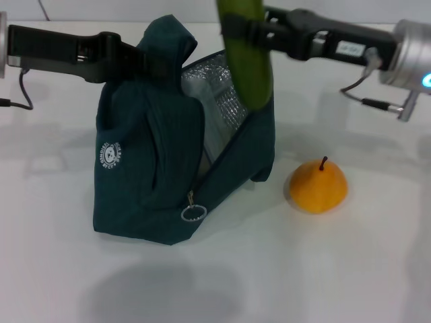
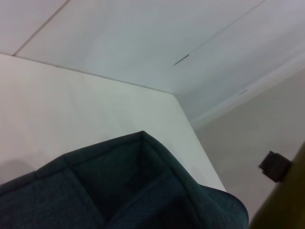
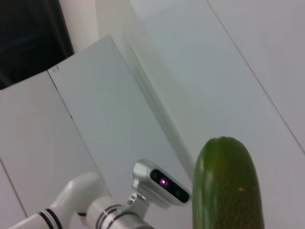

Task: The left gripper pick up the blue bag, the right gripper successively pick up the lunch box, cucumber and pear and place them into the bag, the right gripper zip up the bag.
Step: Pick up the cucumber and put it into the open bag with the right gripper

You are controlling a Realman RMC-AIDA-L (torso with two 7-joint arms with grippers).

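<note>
The blue bag (image 1: 145,168) stands on the white table, its top lifted by my left gripper (image 1: 151,62), which is shut on the upper fabric by the handle. The bag's mouth gapes toward the right, showing silver foil lining (image 1: 215,101). My right gripper (image 1: 236,30) is shut on the cucumber (image 1: 248,57), held nearly upright with its lower end over the open mouth. The cucumber's end fills the lower part of the right wrist view (image 3: 228,186). The pear (image 1: 318,186) sits on the table right of the bag. The lunch box is out of view. The bag's fabric (image 2: 119,191) shows in the left wrist view.
A ring zip pull (image 1: 193,212) hangs at the bag's front lower edge. The white table (image 1: 303,269) stretches in front and to the right of the bag. The left arm's wrist camera (image 3: 164,183) shows in the right wrist view.
</note>
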